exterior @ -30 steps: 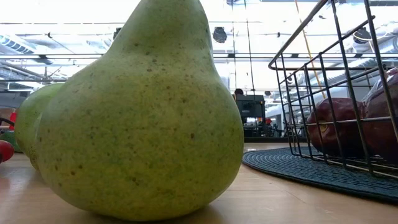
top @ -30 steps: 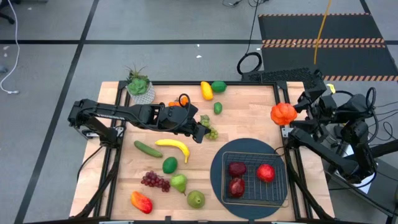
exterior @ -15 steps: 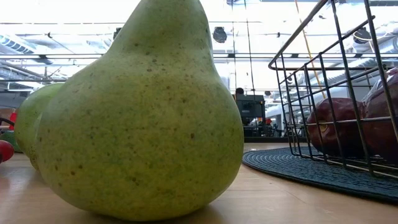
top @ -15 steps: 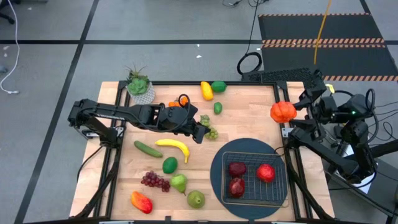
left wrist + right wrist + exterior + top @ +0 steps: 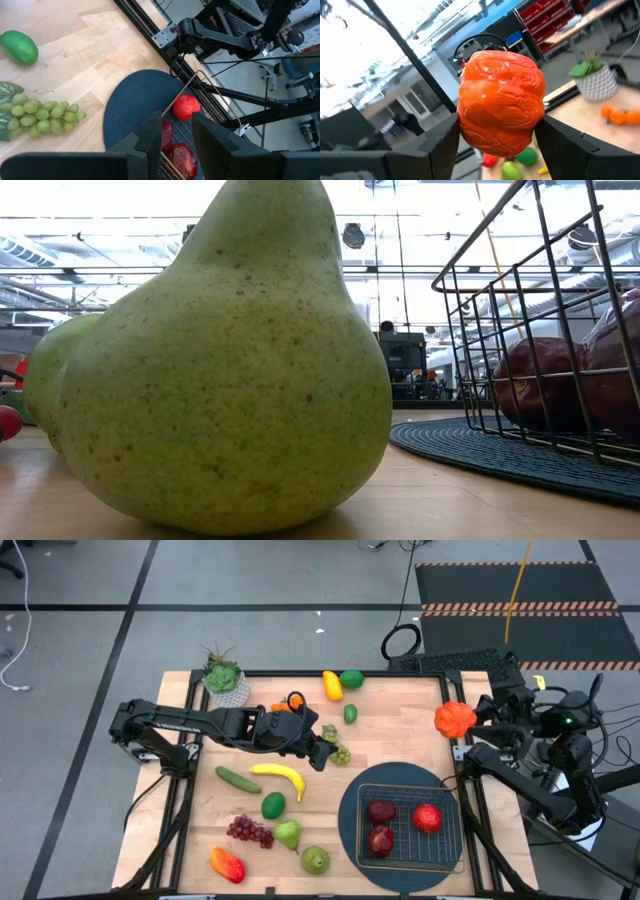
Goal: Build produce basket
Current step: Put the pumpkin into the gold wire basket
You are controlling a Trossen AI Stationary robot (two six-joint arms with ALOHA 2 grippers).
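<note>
— While its fingers (image 5: 445,145) clamp a wrinkled orange-red toy fruit (image 5: 455,720), why does the right gripper (image 5: 478,720) hang right of centre?

— Probably for the dark wire-mesh basket (image 5: 409,828), lower right; the left gripper (image 5: 322,752), fingers parted, hovers mid-frame.

High cam looks straight down on the whole table (image 5: 400,720). Low cam sits at tabletop lvl, right up against a green pear (image 5: 225,370). Both wrist cams face across the table; left wrist and high share the basket (image 5: 200,82).
</note>
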